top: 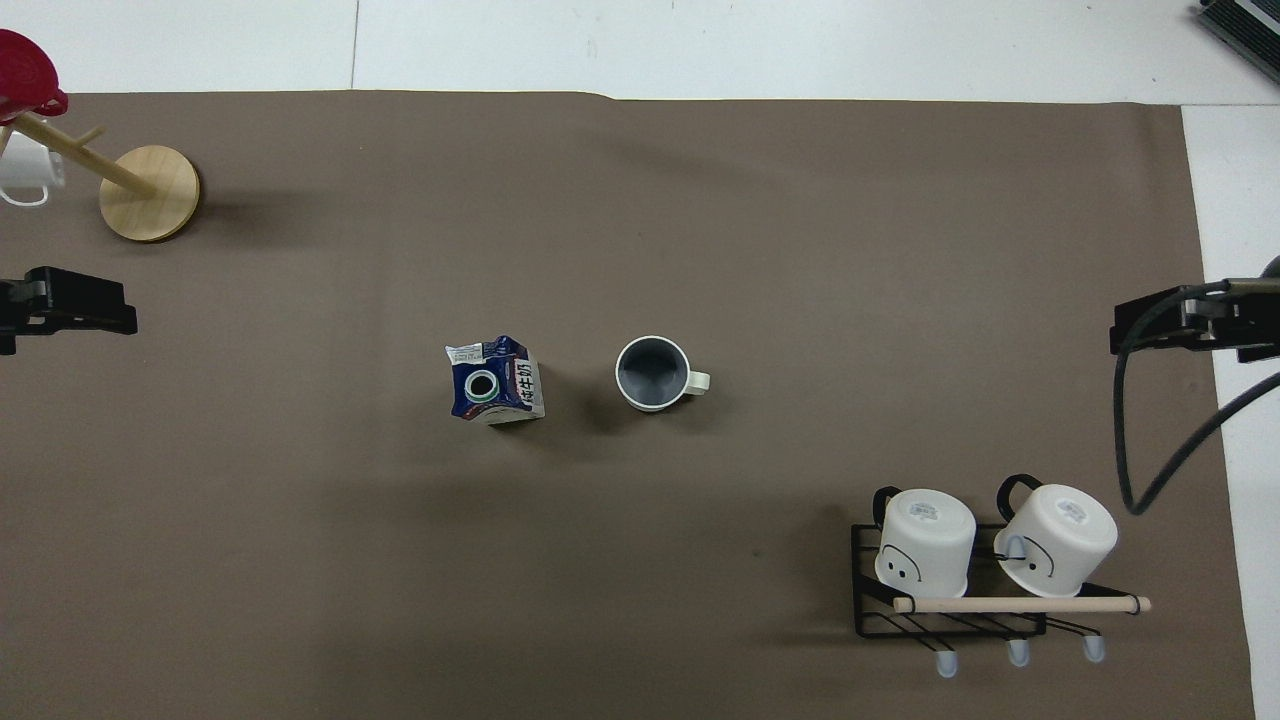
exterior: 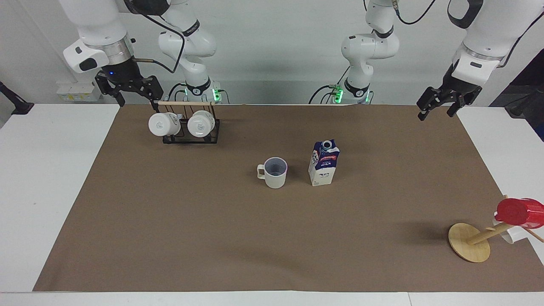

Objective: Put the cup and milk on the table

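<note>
The cream-white cup (exterior: 275,172) with a grey-blue inside stands upright on the brown mat of the table (exterior: 212,238), near its middle. The milk carton (exterior: 324,163) stands upright beside it, toward the left arm's end. They are apart. In the overhead view the cup (top: 652,373) and the milk (top: 495,380) show from above. My left gripper (exterior: 435,114) hangs open and empty over the mat's edge at its own end; it also shows in the overhead view (top: 100,310). My right gripper (exterior: 137,101) hangs open and empty at its own end of the table; it also shows in the overhead view (top: 1135,335).
A black wire rack (exterior: 187,135) with two white mugs stands near the robots at the right arm's end (top: 950,620). A wooden mug stand (exterior: 469,242) with a red cup (exterior: 518,211) stands at the left arm's end, far from the robots.
</note>
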Robot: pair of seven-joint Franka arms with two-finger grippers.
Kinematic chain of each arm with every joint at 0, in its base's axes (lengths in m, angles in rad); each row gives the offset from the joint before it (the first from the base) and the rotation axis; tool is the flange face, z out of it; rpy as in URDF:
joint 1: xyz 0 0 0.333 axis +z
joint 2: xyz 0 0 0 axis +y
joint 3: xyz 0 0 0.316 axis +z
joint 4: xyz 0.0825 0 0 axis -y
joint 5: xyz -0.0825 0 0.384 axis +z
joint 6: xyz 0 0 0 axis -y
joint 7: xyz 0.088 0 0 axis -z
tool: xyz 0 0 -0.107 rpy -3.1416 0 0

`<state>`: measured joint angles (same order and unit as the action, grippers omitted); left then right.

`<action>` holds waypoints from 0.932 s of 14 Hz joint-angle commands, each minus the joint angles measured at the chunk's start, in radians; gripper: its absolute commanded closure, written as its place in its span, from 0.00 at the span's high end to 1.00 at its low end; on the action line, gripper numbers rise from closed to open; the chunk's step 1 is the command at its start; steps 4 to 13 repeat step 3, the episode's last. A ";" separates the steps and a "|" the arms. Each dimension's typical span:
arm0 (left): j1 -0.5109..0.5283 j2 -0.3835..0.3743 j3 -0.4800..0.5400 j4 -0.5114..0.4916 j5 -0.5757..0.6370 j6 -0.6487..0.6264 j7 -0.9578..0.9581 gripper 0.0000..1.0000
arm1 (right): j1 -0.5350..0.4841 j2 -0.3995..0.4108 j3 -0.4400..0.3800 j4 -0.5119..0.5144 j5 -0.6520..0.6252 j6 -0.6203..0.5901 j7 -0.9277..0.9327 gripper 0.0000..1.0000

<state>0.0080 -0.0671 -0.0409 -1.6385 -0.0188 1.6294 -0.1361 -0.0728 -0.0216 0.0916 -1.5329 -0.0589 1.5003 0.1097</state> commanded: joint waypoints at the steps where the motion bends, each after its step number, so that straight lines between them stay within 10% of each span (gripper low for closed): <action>1: 0.020 0.004 -0.016 0.023 -0.003 -0.046 0.021 1.00 | -0.018 -0.012 0.005 -0.015 0.017 0.020 -0.024 1.00; 13: 0.020 0.003 -0.017 0.023 0.000 -0.048 0.112 1.00 | -0.016 -0.012 0.005 -0.015 0.017 0.023 -0.021 1.00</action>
